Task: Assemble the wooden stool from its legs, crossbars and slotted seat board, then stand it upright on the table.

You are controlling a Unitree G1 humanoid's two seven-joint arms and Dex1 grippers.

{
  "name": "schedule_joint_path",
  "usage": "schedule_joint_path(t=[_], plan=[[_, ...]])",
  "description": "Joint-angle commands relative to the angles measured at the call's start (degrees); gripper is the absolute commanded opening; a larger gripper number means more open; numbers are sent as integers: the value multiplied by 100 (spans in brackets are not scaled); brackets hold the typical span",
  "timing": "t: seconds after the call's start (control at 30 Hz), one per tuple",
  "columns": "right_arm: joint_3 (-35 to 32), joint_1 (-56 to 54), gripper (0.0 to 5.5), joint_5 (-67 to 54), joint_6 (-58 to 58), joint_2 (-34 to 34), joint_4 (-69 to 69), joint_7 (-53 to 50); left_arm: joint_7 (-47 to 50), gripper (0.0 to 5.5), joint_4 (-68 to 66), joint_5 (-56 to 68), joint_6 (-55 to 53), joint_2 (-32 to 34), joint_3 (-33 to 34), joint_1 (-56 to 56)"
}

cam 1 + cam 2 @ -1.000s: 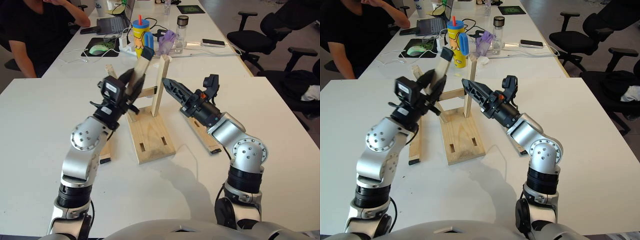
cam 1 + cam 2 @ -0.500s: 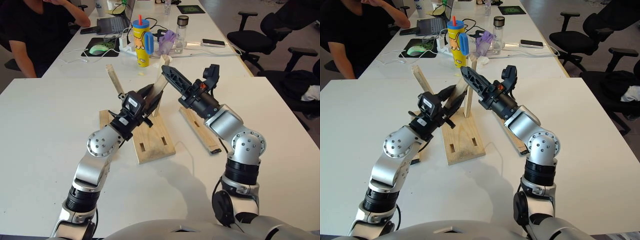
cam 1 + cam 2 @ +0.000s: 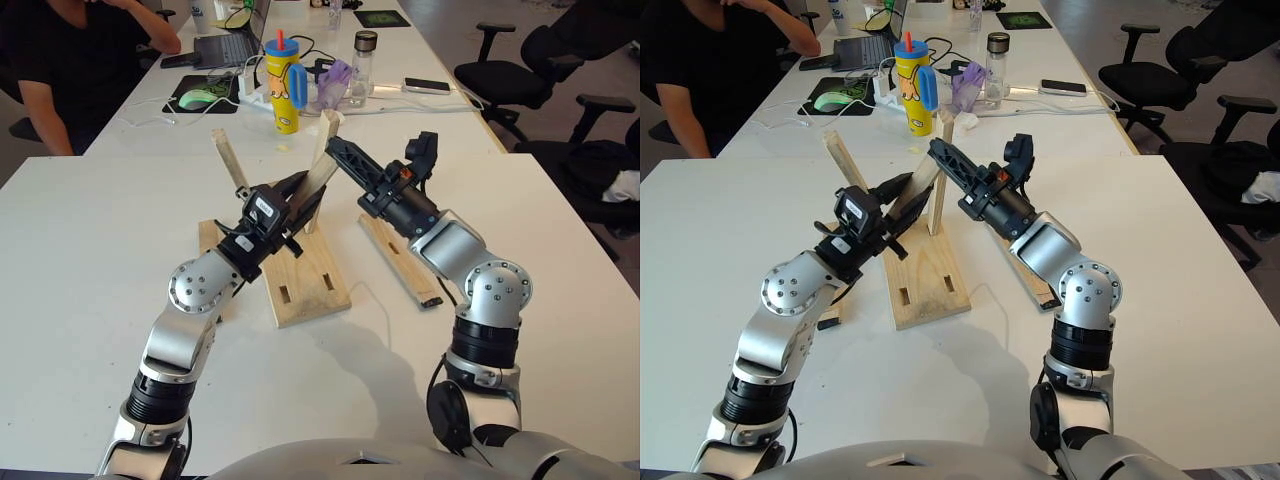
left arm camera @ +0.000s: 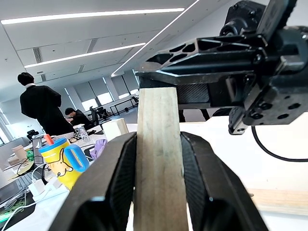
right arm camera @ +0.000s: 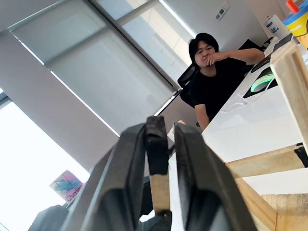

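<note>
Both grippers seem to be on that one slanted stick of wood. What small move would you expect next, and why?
Probably the left gripper opening to leave the leg to the right gripper. The left gripper and right gripper are both shut on it, tilted over the flat board, and the near slots look empty.

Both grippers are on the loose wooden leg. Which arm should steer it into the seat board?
Right, probably: the left gripper clamps the pale wooden leg lower down, nearer the slotted wooden seat board, but will probably let go; the right gripper pinches its black-capped tip.
</note>
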State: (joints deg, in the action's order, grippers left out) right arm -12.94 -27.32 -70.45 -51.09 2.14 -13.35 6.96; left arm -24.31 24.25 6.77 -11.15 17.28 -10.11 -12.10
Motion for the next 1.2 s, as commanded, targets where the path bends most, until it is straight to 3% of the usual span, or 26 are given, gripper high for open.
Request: schedule_joint_path(t=[0.03,0.23,0.27,0.47,0.67,0.93,1.2], plan=[[62,87,43,-137,-61,71,-37,-67,-24,130,-40,-21,-83,39,48,21],[96,135,43,27,11,170,9,-48,54,130,-104,8,-169,-67,106,-3],[99,154,43,122,43,220,17,-46,32,166,-55,194,-175,-149,175,18],[-87,654,43,1080,320,1125,-36,202,263,257,58,1423,-570,-624,973,32],[-314,1292,43,2405,1106,2235,-118,728,346,259,-74,1581,-475,-652,1192,268],[161,1125,43,3721,2662,1994,1173,1403,592,259,-327,1321,-281,-827,1086,313],[96,1056,43,3952,3124,1724,1599,1541,582,259,-533,1275,-280,-770,1073,162]])
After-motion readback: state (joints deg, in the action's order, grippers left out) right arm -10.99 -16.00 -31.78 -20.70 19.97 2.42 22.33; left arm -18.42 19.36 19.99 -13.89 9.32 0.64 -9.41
